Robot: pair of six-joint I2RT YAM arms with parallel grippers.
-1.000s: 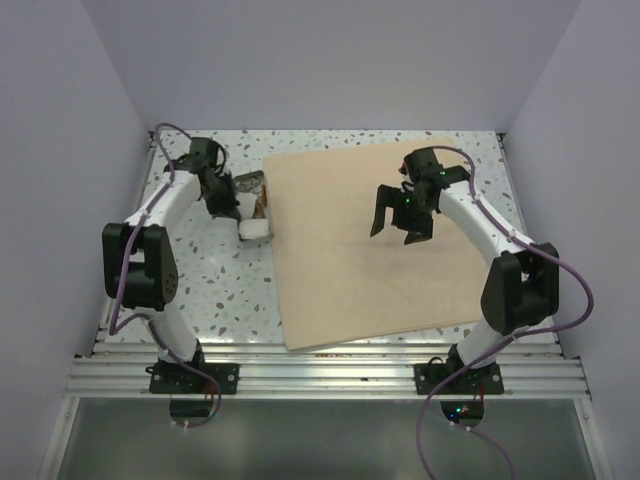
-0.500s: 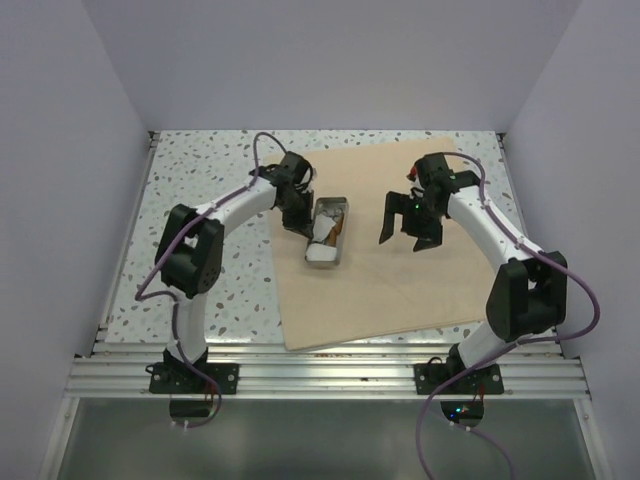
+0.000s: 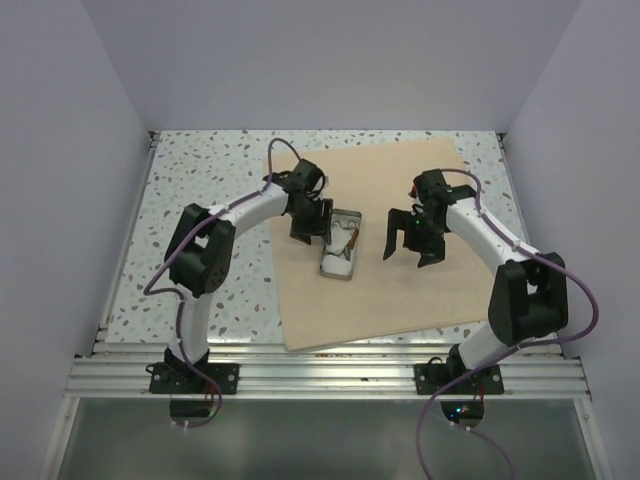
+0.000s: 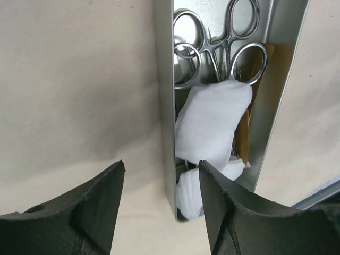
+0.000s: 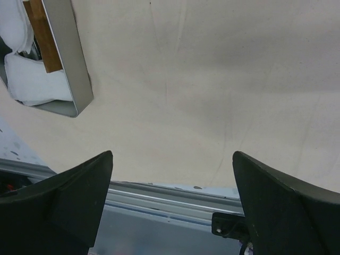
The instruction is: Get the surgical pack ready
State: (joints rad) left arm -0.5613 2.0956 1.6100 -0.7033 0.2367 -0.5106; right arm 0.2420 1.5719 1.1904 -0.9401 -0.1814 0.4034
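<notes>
1. In the middle of the top view, the tin (image 3: 340,243) lies on the tan cloth (image 3: 400,290), with its long axis running nearly top to bottom of the frame. The left gripper (image 3: 312,222) is just beside the tin's left wall. The right gripper (image 3: 412,238) hangs to the tin's right, apart from it. The cloth's left edge is close to the tin, with speckled table (image 3: 210,260) beyond it.
2. In the left wrist view, the left gripper (image 4: 162,167) is spread and holds nothing, and the tin's (image 4: 163,79) left wall runs up from the gap. Gauze (image 4: 212,122) and ring-handled instruments (image 4: 212,42) lie inside.
3. In the right wrist view, the right gripper (image 5: 172,154) is spread wide and empty over bare cloth (image 5: 212,79). The tin (image 5: 74,64) is at the upper left and the rail (image 5: 159,202) along the bottom. Any fold probably has to travel toward the tin.
</notes>
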